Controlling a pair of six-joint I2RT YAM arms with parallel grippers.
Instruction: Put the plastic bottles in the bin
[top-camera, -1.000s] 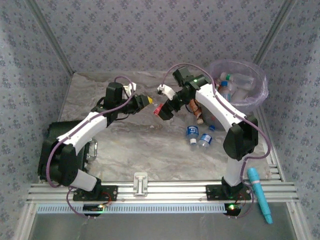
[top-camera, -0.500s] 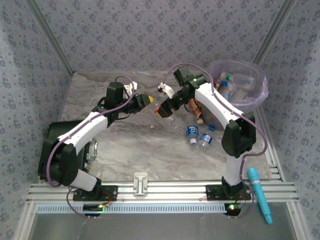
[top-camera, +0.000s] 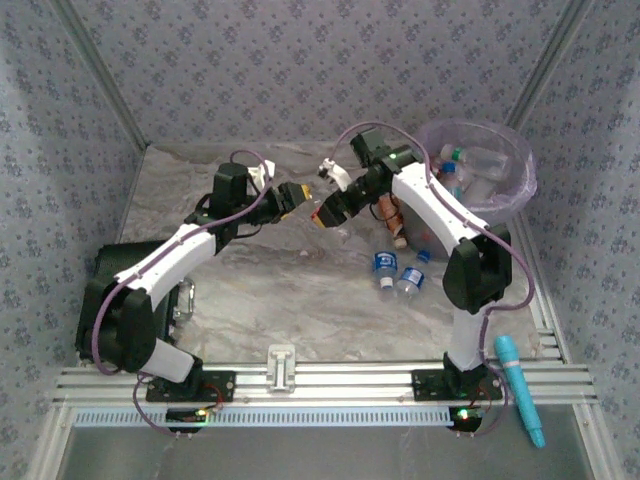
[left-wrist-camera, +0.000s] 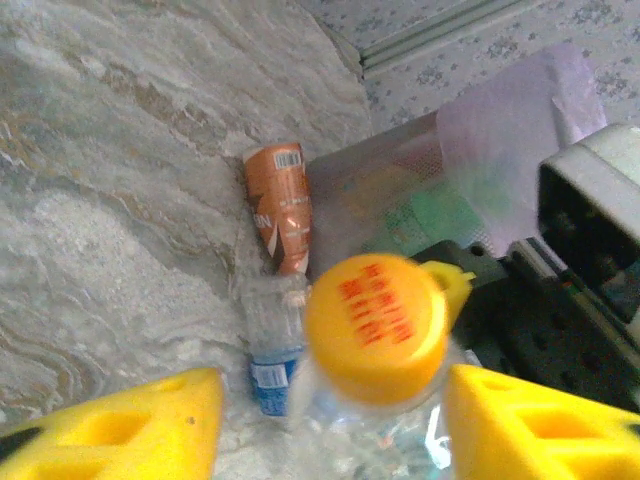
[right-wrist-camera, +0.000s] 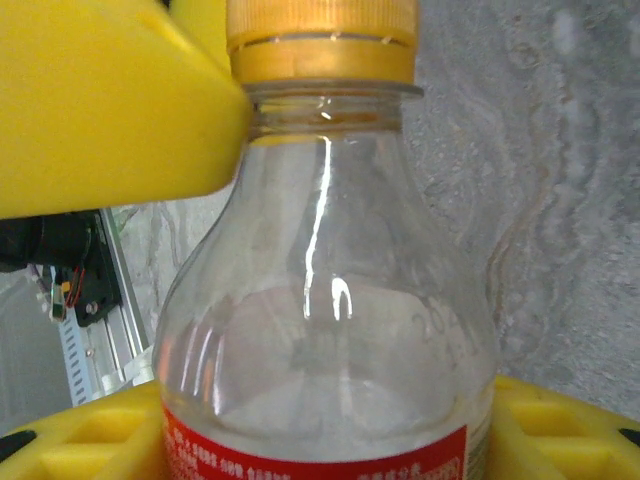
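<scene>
Handover mid-air over table centre: clear bottle, yellow cap, red label, sits between my 2 grippers. My right gripper clamped on body at label, pads pressing both sides. My left gripper apart, fingers flanking cap, 1 touching neck. My plan: back left straight off so nothing snags cap, then carry right to bin at far right, release over opening. 2 bottles lie below path; keep height.

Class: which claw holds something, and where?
The right claw grips the yellow-capped bottle by its labelled body; the left claw stands open around the cap.
</scene>
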